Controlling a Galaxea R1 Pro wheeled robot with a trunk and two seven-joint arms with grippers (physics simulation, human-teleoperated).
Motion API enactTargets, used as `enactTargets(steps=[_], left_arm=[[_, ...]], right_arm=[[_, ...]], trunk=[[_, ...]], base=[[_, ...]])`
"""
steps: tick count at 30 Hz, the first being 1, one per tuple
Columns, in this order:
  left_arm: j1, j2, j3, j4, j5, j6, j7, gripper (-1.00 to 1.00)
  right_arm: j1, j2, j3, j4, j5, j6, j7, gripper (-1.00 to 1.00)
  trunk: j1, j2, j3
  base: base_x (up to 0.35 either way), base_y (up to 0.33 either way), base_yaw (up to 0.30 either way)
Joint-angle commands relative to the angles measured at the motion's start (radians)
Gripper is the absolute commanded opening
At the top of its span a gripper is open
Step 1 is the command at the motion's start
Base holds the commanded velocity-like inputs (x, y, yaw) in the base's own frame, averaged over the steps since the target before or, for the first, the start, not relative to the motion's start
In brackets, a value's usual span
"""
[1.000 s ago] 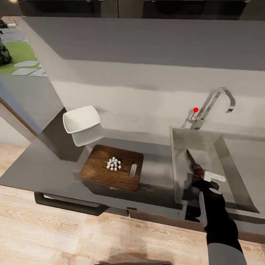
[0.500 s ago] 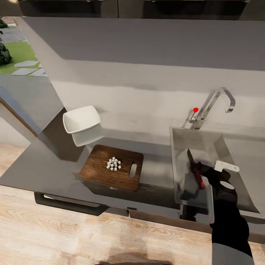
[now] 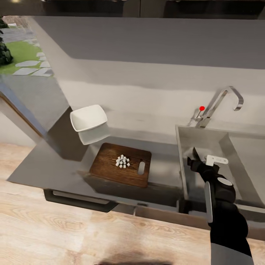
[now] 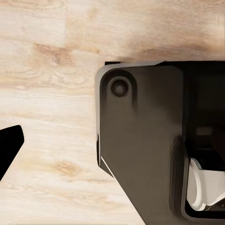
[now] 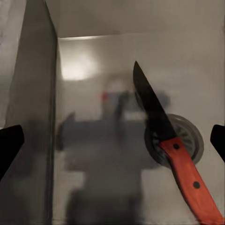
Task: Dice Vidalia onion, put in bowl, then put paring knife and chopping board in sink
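Observation:
The paring knife (image 5: pixel 165 138) lies free in the sink (image 3: pixel 224 141), dark blade over the round drain (image 5: pixel 187 136) and red handle trailing toward my wrist. My right gripper (image 3: pixel 201 162) hangs open over the basin, its fingertips (image 5: pixel 9 145) far apart and off the knife. The knife's blade tip (image 3: pixel 194 152) pokes out just past the gripper in the head view. The chopping board (image 3: pixel 108 171) rests on the countertop (image 3: pixel 44 167) with the diced onion (image 3: pixel 123 161), a pile of white cubes, at its middle. The white bowl (image 3: pixel 89 117) stands behind the board. In the left wrist view, one black fingertip (image 4: pixel 9 145) of my left gripper hangs over the floor.
The chrome tap (image 3: pixel 222 101) with its red knob (image 3: pixel 201 108) rises behind the basin. The robot's dark base (image 4: pixel 140 140) and pale wood floor (image 4: pixel 51 70) lie under my left arm. A window with greenery (image 3: pixel 16 55) is at the far left.
The right gripper moved farther over the basin and opened, letting go of the knife, which now lies in the sink. The head camera shifted, sliding the whole scene slightly right.

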Motion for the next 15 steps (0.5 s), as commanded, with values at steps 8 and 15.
enactTargets(steps=[8,15], left_arm=[[0.000,0.001,-0.003,0.000,0.007,-0.002,0.000,1.00],[0.000,0.001,-0.003,-0.002,0.007,-0.002,0.000,1.00]], right_arm=[[-0.001,0.001,-0.002,-0.002,0.008,0.007,0.009,1.00],[-0.001,0.001,-0.001,-0.001,0.008,0.006,0.009,1.00]], trunk=[[0.000,-0.002,0.003],[0.000,-0.002,0.014]], base=[[-0.093,0.275,0.000],[-0.098,0.276,0.000]])
